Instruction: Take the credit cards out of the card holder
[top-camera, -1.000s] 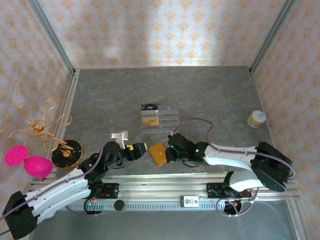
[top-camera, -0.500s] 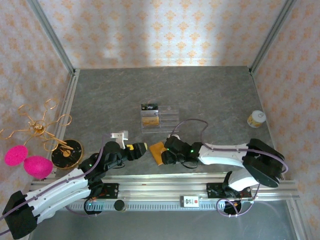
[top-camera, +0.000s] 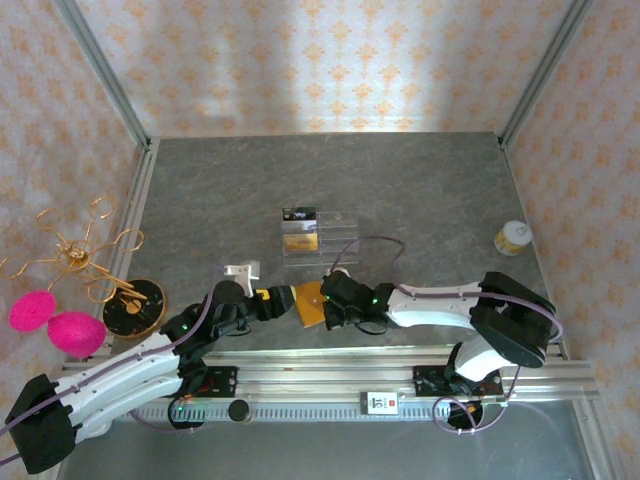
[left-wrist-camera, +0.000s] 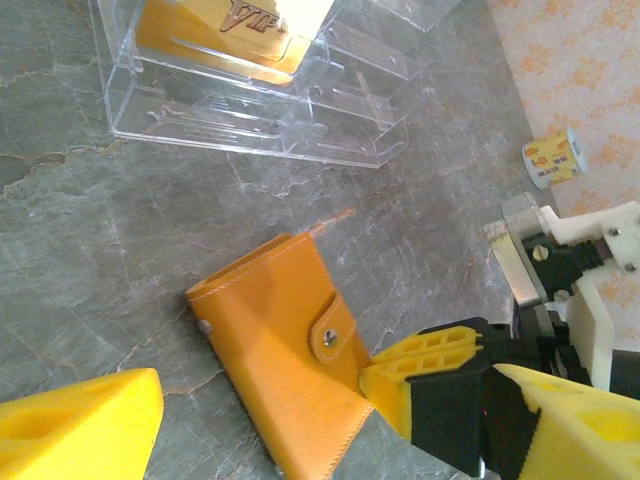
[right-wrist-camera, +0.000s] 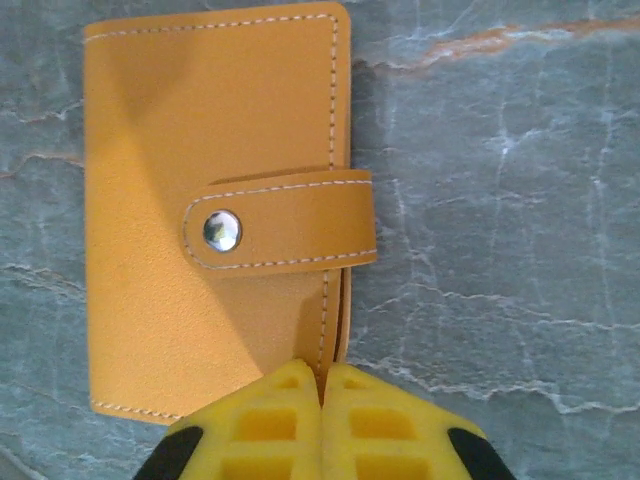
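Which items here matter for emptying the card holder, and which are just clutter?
Job: card holder, closed with its tab snapped; right gripper, shut at its edge; left gripper, open near it.
Lying about: clear acrylic stand; small jar; gold wire stand; pink objects.

A clear acrylic stand (top-camera: 335, 240) stood mid-bench (top-camera: 420, 180); a small jar (top-camera: 512, 238) sat near the right edge, a gold wire rack (top-camera: 85, 262) at the left edge.

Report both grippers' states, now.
Left gripper: open, holding nothing.
Right gripper: shut, tips at the wallet edge, nothing visibly held.
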